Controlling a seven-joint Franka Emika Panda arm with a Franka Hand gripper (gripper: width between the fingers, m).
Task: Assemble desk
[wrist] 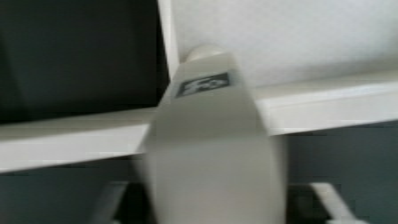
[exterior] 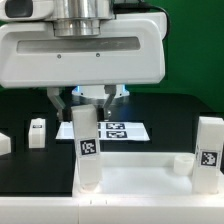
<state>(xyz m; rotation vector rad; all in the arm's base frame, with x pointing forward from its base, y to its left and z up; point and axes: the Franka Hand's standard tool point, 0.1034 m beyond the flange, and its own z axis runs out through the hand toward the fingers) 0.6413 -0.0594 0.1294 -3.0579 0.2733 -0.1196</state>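
A Franka arm's gripper (exterior: pixel 80 105) hangs over an upright white leg (exterior: pixel 87 150) that stands at the near corner of the desk top (exterior: pixel 150 172), on the exterior view's left. The fingers flank the leg's upper end, but the blurred wrist view, filled by the tagged leg (wrist: pixel 205 140), leaves it unclear whether they pinch it. A second leg (exterior: pixel 209 150) stands at the right corner, a third leg (exterior: pixel 37 132) sits apart on the black table (exterior: pixel 25 175), and the marker board (exterior: pixel 125 130) lies behind
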